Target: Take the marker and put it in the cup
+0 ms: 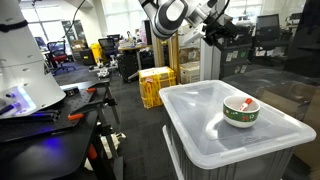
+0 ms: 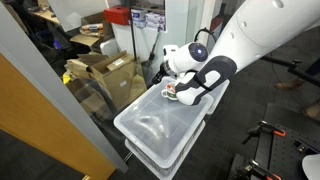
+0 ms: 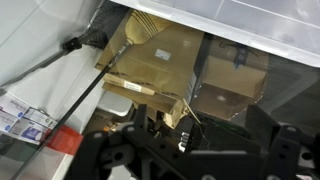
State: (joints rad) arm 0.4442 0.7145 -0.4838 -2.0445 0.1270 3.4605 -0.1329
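A pale, translucent bin lid (image 1: 197, 131), shown in both exterior views. Directly on it, the cup (image 1: 240, 113), upright, toward one end, away from the rim.

Wide, low, cream-white bowl-shaped cup (image 1: 238, 121) w/ dark green patterned band sits upright on translucent white plastic bin lid (image 1: 200, 135), near one end. Small thin red-orange marker (image 1: 245, 104) lies inside cup, tilted vs. rim. In an exterior view, cup (image 2: 171, 94) only partly visible.
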